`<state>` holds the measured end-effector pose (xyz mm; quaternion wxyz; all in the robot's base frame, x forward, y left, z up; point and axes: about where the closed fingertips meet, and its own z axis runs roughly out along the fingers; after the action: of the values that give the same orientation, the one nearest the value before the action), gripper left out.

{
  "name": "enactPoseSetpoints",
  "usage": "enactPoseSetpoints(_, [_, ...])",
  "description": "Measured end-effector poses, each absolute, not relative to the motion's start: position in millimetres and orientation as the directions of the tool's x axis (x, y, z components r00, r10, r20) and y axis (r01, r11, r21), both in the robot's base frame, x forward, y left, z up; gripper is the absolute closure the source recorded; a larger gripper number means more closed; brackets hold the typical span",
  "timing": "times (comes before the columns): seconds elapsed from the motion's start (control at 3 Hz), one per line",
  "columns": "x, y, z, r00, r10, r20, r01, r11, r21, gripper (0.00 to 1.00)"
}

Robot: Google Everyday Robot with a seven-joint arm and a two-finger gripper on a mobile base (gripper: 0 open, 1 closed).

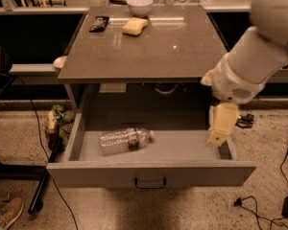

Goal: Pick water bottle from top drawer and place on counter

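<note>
The water bottle [126,139] lies left in the top drawer [151,172] below the surface [144,51]; the end effector [217,136] hangs over the drawer's right end.

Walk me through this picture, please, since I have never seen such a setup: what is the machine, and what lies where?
There is one camera view, looking down on the furniture from the front. The pale arm entering from the right belongs to a mobile robot. Its gripper hangs over the right end of the open top drawer. A water bottle lies on its side in the drawer, left of centre, apart from the gripper, so it is not held. On the counter above, near the far edge, sit a white bowl, a yellow sponge and a dark flat item.
</note>
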<state>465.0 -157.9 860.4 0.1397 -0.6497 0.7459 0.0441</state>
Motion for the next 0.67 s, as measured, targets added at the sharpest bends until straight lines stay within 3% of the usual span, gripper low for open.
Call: enactPoseSetpoints(0.67, [474,-90,769,-0.095,-0.894,-0.437,-0.995,0.097,0.018,0.00])
